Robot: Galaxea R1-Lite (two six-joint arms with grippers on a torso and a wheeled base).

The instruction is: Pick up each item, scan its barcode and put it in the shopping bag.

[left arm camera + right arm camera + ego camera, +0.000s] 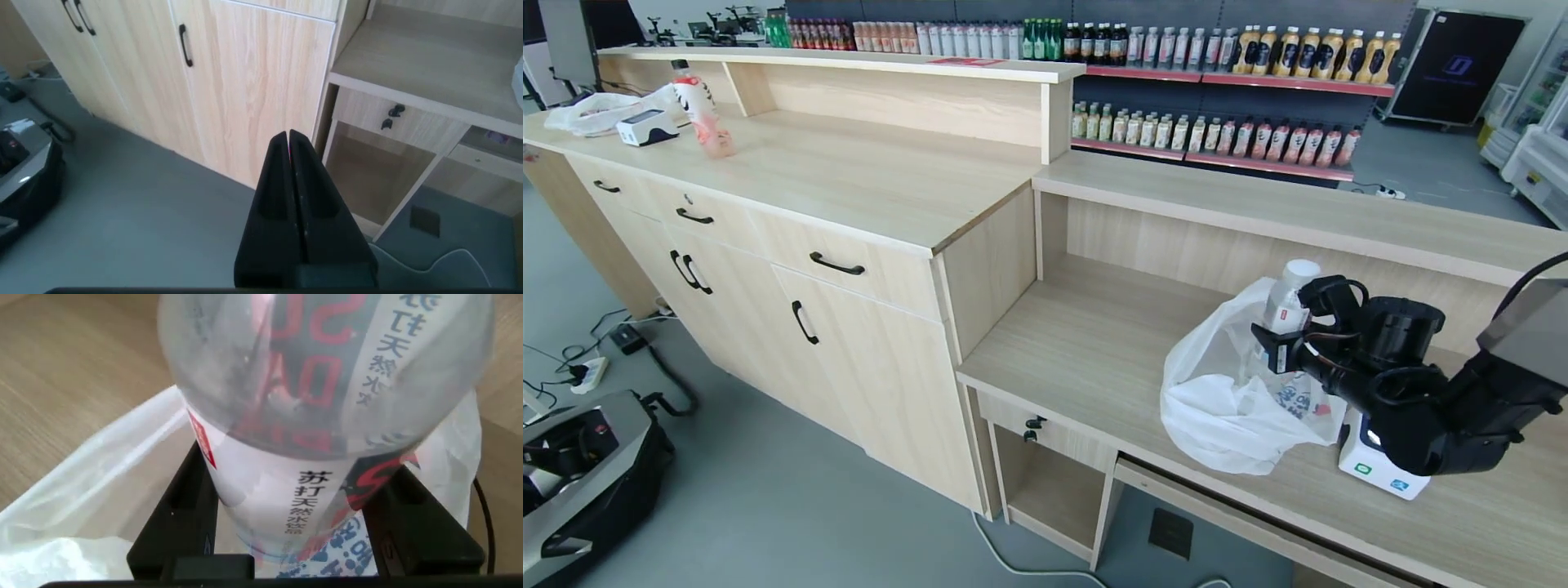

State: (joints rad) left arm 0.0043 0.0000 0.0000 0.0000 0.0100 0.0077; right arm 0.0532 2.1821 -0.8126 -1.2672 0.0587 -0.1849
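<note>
L gripper (289, 151): I see it held high over the grey floor (122, 212) in front of the cabinet doors (245, 73); fingers pressed flat together, nothing btwn them.
Scanner (1380, 478): small white box at the near edge of the lower desk (1094, 343), just beside the bag, partly hidden by my R arm.
R gripper (1282, 339): over the bag, fingers clamped on either side of the clear bottle.
Clear bottle (1289, 298): white cap up, roughly upright, red/blue label. Lower end is at the bag's open mouth; can't tell if it touches the plastic.
Shopping bag (1225, 408): white plastic, crumpled, on the lower desk, mouth open twd the bottle.
Upper counter (849, 171): far L end has a pink bottle (704, 110) standing, a second scanner (647, 128) just beside it, and a second white bag (592, 114) behind that.
Drink shelves (1217, 90): rows of bottles behind the counters.
</note>
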